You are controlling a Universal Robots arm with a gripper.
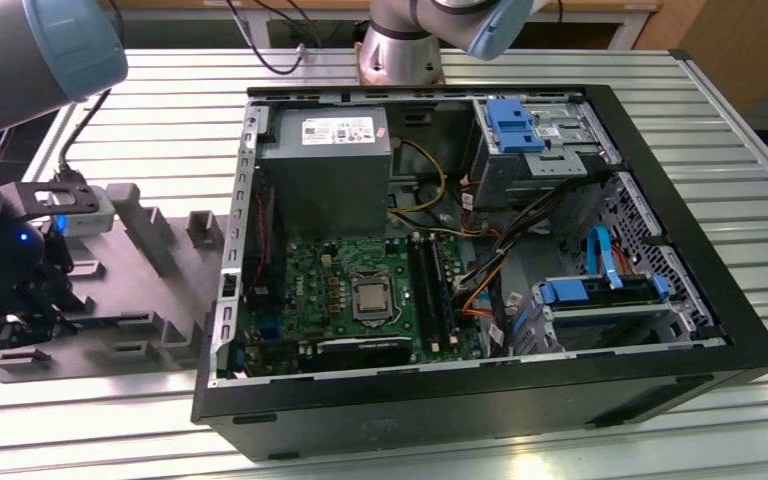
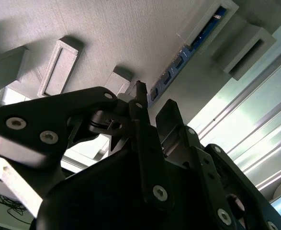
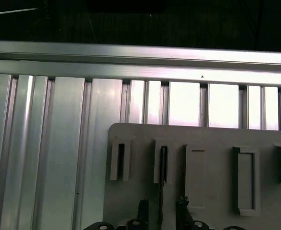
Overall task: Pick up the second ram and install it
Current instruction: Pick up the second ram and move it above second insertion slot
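Note:
The second ram stands on edge in a slot of the grey tray, seen as a thin dark strip. In the second wrist view the ram shows its row of chips along the tray slot. My gripper is low over the tray with one finger on each side of the stick and a gap on both sides, so it is open and not gripping. The same straddle shows at the gripper. In the exterior view the gripper hangs at the tray's end toward the exterior view's left.
An open computer case lies to the exterior view's right of the tray, with the motherboard, its memory slots, a power supply and blue drive brackets. Raised blocks stand on the tray. The ribbed metal table surrounds it.

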